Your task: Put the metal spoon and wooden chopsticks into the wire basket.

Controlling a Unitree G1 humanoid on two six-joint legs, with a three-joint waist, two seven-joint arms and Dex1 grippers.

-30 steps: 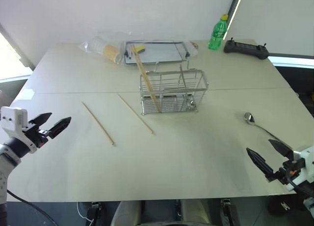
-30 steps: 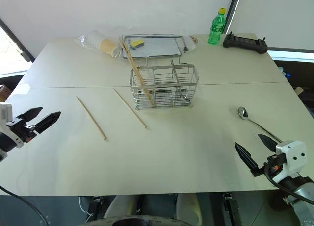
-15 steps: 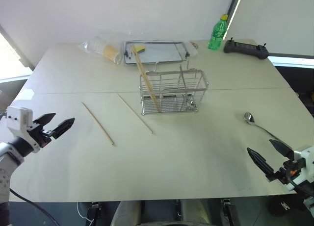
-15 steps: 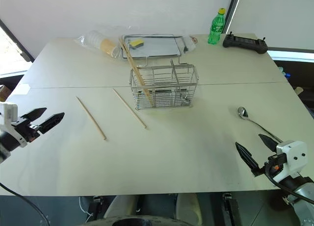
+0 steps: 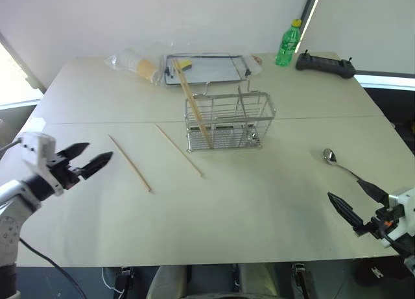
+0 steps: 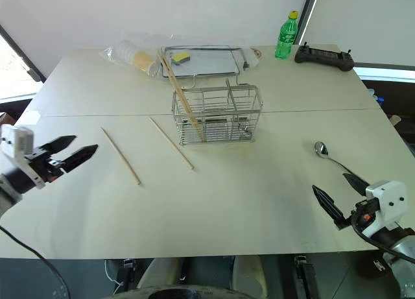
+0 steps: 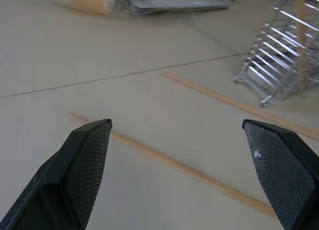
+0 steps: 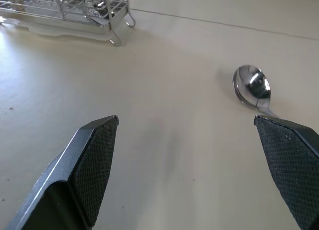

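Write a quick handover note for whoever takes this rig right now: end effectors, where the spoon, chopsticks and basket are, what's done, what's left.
Left end effector: open, empty, near the two loose chopsticks.
Right end effector: open, empty, beside the metal spoon.
Wire basket: mid-table, with chopsticks leaning in its left compartment.
Done: those chopsticks.
Left: two chopsticks and the spoon, all on the table.

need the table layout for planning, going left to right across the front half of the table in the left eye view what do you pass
left black two-finger gripper → nearer light-tan wooden chopstick → second wooden chopstick → small shiny metal spoon → right black two-finger gripper
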